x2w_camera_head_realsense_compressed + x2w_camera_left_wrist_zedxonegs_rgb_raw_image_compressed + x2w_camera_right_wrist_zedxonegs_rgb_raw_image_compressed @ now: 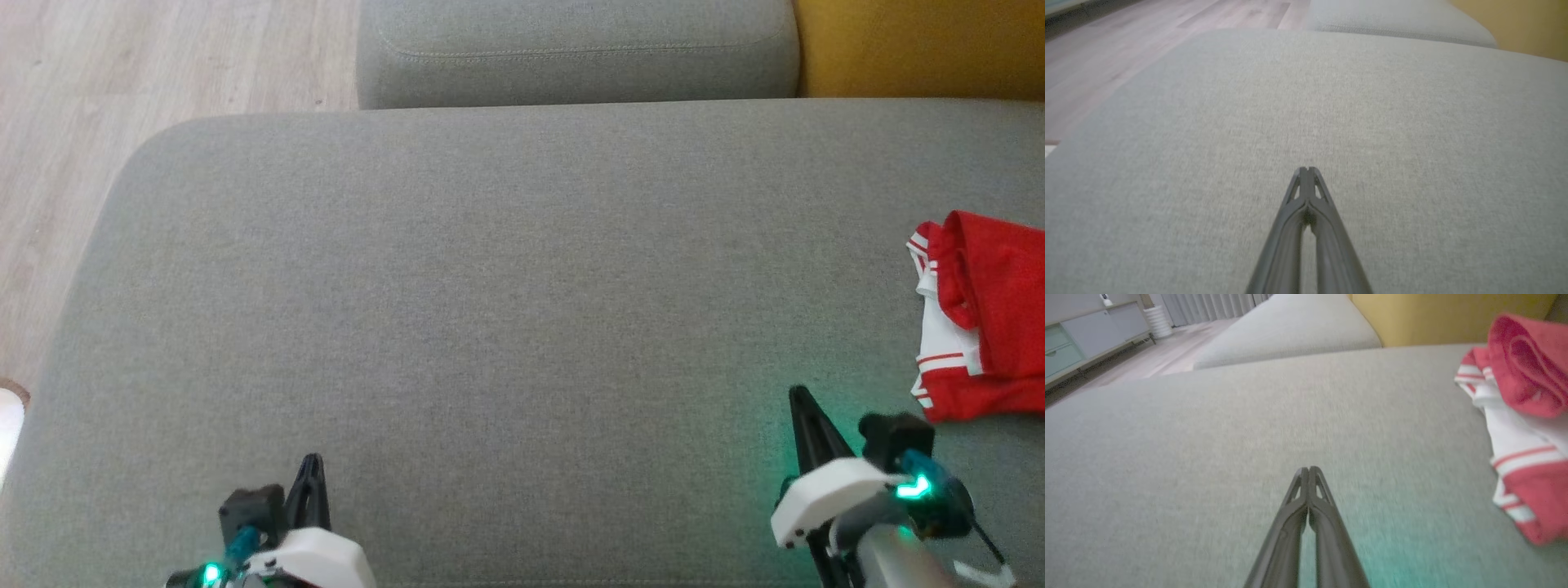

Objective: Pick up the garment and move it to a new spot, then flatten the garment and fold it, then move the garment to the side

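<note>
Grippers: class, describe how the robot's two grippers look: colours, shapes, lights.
The left gripper and right gripper match: long, tapering black fingers with slotted tips, a rounded white shell behind, a black block, a teal cable and a green light.

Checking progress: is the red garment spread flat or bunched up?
Bunched, not spread: the red-and-white garment lies heaped on the grey cushion, its edge rolled over.

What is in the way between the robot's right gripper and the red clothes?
Nothing that I can see. The right gripper is shut and empty, pointing across the grey cushion. The clothes lie bunched up a little ahead and to its right. There is just bare cushion between them.
</note>
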Robot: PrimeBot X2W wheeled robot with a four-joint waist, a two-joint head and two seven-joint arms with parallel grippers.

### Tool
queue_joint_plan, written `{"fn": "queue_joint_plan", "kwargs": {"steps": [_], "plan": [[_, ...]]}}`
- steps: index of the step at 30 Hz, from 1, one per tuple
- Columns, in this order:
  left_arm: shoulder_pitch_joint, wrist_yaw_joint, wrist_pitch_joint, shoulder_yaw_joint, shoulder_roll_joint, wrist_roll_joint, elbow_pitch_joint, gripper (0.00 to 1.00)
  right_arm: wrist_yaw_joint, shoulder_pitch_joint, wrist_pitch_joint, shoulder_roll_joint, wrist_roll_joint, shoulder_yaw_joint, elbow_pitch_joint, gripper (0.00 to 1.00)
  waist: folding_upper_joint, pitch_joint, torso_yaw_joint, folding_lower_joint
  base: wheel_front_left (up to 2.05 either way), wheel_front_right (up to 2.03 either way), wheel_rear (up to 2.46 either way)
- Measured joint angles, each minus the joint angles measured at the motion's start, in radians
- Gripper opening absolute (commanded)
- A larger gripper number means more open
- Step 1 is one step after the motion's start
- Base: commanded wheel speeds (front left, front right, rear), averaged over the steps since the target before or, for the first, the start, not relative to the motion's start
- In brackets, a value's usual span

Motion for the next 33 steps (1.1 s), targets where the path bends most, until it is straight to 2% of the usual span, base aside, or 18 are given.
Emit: {"fn": "queue_joint_plan", "kwargs": {"steps": [3,33], "plan": [[0.023,-0.001,0.009,0.002,0.0,-0.033,0.006,0.0,0.0,0.035,0.011,0.001,0.03,-0.003,0.008,0.0,0.0,0.0,-0.001,0.0,0.0,0.0,0.0],[0.01,-0.074,0.096,0.07,-0.001,-0.381,-0.037,0.0,0.0,0.034,0.097,0.001,0.406,-0.036,-0.114,0.0,0.0,-0.005,-0.007,0.0,0.0,0.0,0.0]]}}
